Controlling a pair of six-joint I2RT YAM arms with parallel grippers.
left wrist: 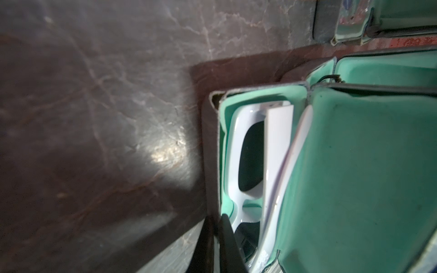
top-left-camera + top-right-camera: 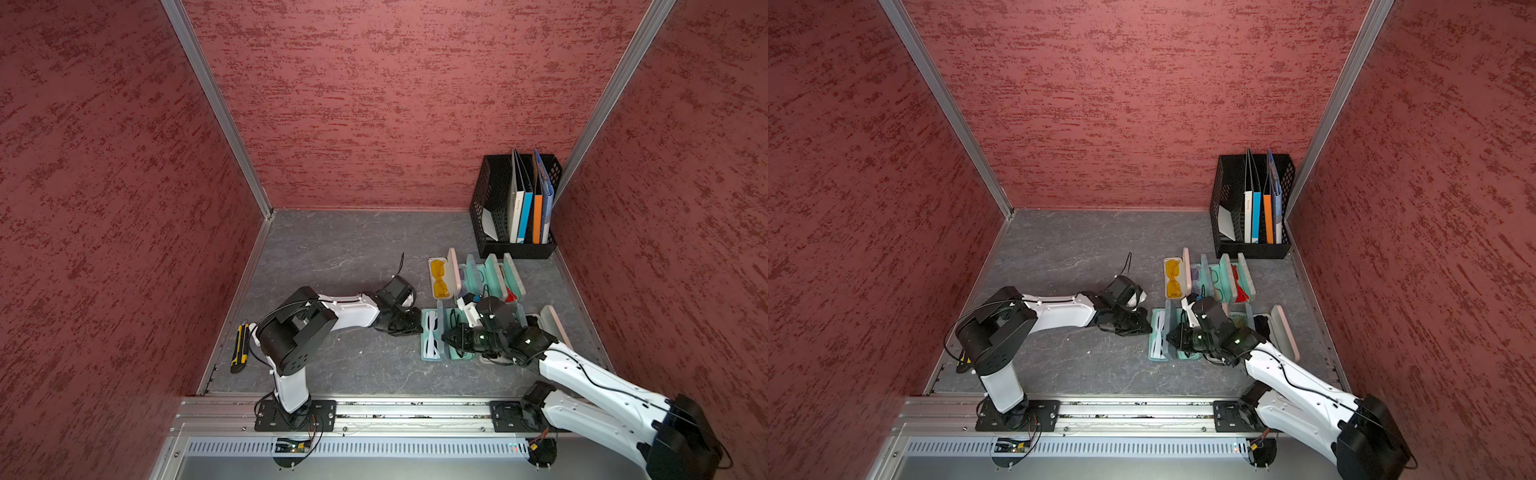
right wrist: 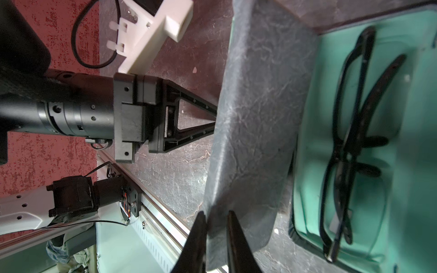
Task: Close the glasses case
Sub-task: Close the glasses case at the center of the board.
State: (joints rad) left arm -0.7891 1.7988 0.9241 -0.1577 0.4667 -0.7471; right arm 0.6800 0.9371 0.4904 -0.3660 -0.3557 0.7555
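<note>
Two claws work one glasses case [image 2: 432, 357], which lies open at the near left of a cluster of open cases [image 2: 490, 276] on the right half of the bench [image 2: 332, 257], with white glasses [image 1: 276, 151] folded inside. The left claw [image 2: 417, 327] is clenched on the tray's left wall, probably to pin the base so it cannot slide or tip. The right claw [image 3: 216, 236] pinches the free edge of the upright grey lid [image 3: 255, 118] along the tray's right side, a hold that looks suited to swinging it left and down over the glasses.
</note>
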